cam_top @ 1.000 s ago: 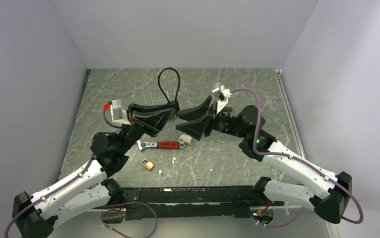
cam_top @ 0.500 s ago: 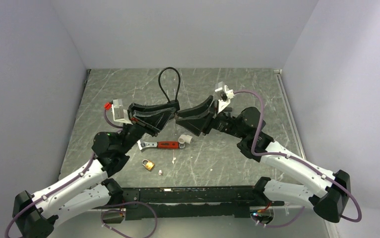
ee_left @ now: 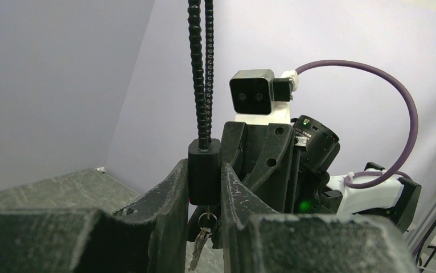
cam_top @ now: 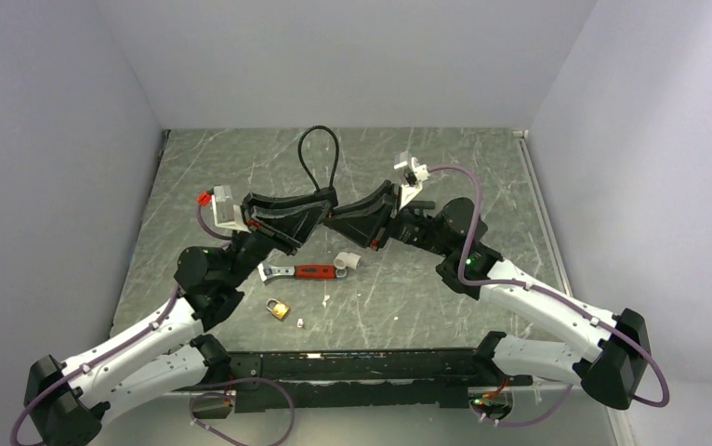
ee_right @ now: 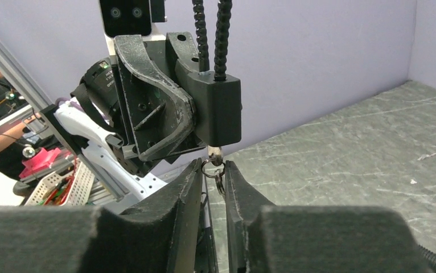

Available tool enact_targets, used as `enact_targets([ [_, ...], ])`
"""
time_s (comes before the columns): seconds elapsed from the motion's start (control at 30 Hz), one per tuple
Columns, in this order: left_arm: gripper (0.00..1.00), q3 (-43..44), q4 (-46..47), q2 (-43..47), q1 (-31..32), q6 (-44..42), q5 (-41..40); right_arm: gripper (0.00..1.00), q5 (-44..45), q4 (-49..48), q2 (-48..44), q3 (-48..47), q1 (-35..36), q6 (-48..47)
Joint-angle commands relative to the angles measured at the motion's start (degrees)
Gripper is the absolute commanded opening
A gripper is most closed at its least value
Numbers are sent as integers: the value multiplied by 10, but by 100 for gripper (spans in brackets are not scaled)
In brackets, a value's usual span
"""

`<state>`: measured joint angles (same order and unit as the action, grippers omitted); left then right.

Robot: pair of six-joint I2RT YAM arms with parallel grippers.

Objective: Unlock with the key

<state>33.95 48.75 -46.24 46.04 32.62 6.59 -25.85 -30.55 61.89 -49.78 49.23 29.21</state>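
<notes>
Silvery key [ee_right: 215, 153] half-hidden between narrow-set right fingers [ee_right: 180, 207], grip unclear; black lock body [ee_right: 219, 111] tight between left fingers [ee_left: 169, 193].

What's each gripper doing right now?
Left gripper: closed on the black block-shaped cable lock body.
Right gripper: closing on the small silvery metal key beneath it.

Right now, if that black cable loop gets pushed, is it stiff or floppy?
Probably springy, not limp: the cable loop stands arched above the lock body unsupported. The body likely won't shift, clamped in the left gripper.
</notes>
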Motion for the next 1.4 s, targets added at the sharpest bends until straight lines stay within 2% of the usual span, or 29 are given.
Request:
enact_targets([
  [0.0, 0, -4, 42, 5, -2, 6, -8, 20, -3, -46, 0, -26, 1, 7],
  [0.07, 0, -5, 43, 5, -2, 5, -9, 15, -7, -48, 2, -28, 1, 10],
  [0.23, 0, -12, 46, 3, -2, 4, -12, 10, -11, -56, 2, -28, 1, 17],
  [0.33, 0, -15, 47, 2, -2, 6, -12, 0, -11, -57, 2, -30, 1, 20],
  [0.6, 0, -40, 68, -3, -2, 16, 3, 0, -22, -74, -2, -37, 1, 30],
  [0.97, 0, -54, 55, 10, -2, 18, 6, 0, -15, -32, 1, -56, 1, 19],
  [1.13, 0, -56, 62, 9, -2, 21, 7, 16, -34, -61, 7, -51, 1, 36],
  [1.37, 0, -52, 59, 15, -2, 17, 5, 21, -55, -78, 14, -51, 0, 51],
])
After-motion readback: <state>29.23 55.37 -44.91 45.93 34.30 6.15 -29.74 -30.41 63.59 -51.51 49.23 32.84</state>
